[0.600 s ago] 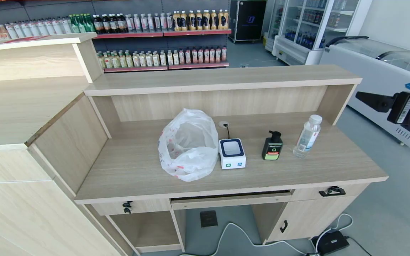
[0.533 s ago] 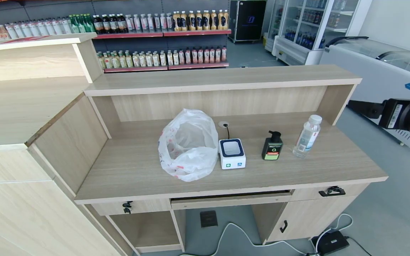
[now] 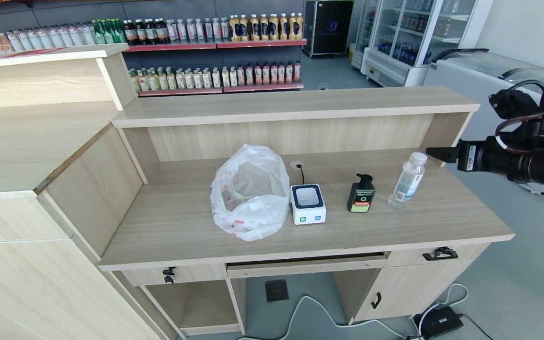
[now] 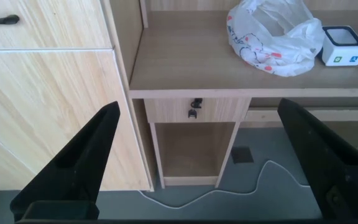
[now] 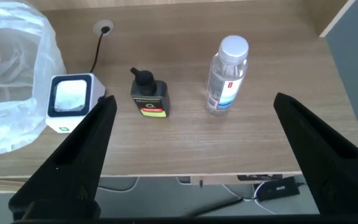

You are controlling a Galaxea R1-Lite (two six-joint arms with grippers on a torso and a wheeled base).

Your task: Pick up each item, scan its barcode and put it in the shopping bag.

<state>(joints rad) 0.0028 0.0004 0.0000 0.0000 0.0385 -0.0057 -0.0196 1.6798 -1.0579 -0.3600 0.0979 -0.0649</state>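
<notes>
One white-labelled water bottle (image 3: 407, 182), one green-labelled pump bottle (image 3: 361, 194), upright.

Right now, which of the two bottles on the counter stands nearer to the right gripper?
The clear water bottle with the white cap. The dark pump bottle stands farther from the right gripper, beside the scanner.
</notes>
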